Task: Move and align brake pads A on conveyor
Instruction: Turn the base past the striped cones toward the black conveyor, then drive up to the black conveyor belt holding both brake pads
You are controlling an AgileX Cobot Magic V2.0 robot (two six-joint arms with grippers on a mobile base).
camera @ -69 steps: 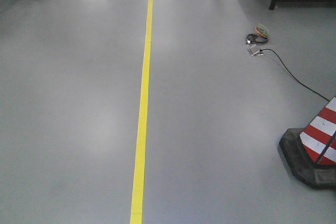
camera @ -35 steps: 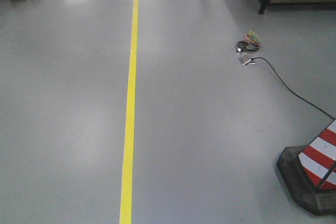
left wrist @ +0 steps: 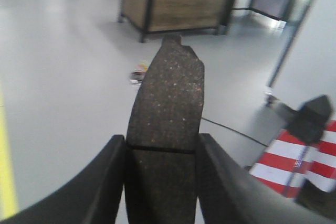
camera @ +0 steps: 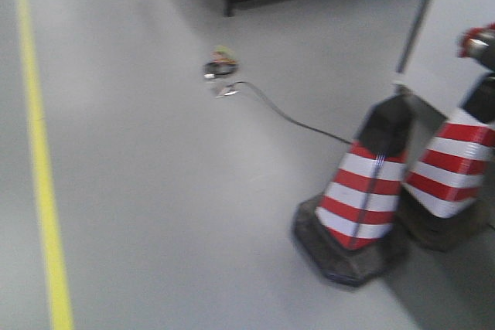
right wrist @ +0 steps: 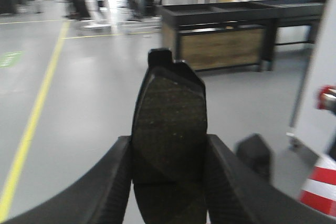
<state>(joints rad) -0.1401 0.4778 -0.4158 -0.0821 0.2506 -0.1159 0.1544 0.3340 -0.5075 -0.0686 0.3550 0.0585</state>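
The left gripper (left wrist: 161,148) was clamped on a brake pad (left wrist: 167,98) jutting ahead between its fingers (left wrist: 102,182); the right gripper (right wrist: 168,148) gripped a second pad (right wrist: 168,114) likewise. Beyond both, striped cones (camera: 360,191) stood on grey floor (camera: 155,191).

Soft, even indoor light gives the grey floor (camera: 193,191) a pale sheen. The front view is smeared, its striped cones (camera: 360,191) soft-edged. The pad (left wrist: 168,98) in the left pincer (left wrist: 160,148) is fairly sharp and lit; the pad (right wrist: 168,103) in the right pincer (right wrist: 168,148) is dark, with blur and glare far beyond it.
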